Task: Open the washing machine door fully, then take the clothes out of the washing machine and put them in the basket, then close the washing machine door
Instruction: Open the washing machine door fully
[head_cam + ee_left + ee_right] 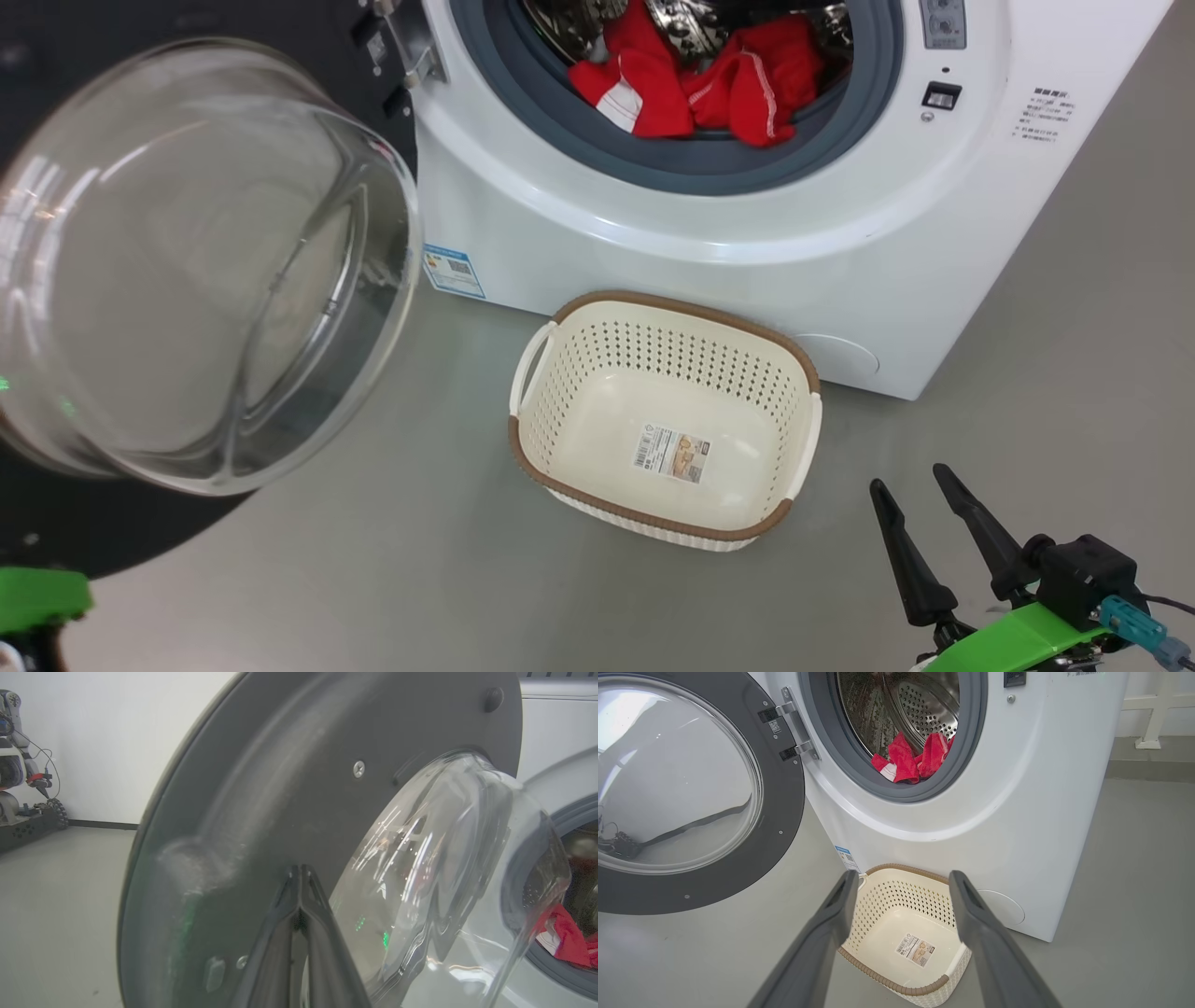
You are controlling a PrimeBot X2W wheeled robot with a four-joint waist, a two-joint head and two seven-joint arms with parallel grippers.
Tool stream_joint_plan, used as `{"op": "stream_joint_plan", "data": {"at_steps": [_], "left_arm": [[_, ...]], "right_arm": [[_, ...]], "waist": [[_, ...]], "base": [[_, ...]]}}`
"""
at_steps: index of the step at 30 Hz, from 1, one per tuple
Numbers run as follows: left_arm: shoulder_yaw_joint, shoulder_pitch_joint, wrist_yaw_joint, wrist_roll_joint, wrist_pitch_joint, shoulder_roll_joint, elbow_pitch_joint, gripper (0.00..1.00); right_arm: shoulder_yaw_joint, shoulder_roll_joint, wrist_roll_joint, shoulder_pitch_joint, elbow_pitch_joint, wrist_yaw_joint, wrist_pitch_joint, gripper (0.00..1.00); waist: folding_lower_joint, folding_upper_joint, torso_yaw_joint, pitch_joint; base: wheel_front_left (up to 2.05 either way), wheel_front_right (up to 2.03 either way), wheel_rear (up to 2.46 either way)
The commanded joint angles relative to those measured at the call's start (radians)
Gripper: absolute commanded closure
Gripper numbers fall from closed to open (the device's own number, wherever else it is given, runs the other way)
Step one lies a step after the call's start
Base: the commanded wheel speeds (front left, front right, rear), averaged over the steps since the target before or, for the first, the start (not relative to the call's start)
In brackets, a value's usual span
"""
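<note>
The white washing machine (653,224) stands ahead with its door (187,271) swung wide to the left, the glass bowl bulging toward me. Red clothes (700,84) with white trim lie at the drum's front lip. The cream basket (560,373) sits empty on the floor in front of the washer. My left gripper (299,870) is shut, its tips against the door's (280,788) dark inner rim beside the glass. My right gripper (915,485) is open low at the right, with nothing between its fingers; in the right wrist view its fingers (831,919) frame the basket (901,989), with the clothes (906,758) above.
Grey floor (373,560) spreads around the basket and to the right of the washer. A white wall and another machine (18,765) stand far left in the left wrist view. The door's hinge (401,56) sits on the washer's left.
</note>
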Motion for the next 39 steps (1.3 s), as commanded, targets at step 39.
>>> {"op": "stream_joint_plan", "data": {"at_steps": [39], "left_arm": [[-0.008,0.052,-0.041,0.012,-0.005,0.037,0.006,0.69]], "right_arm": [[0.025,0.002,-0.008,-0.045,-0.016,0.008,-0.012,0.0]], "waist": [[0.0,0.0,-0.02,-0.038]], "base": [[0.0,0.0,0.0]]}}
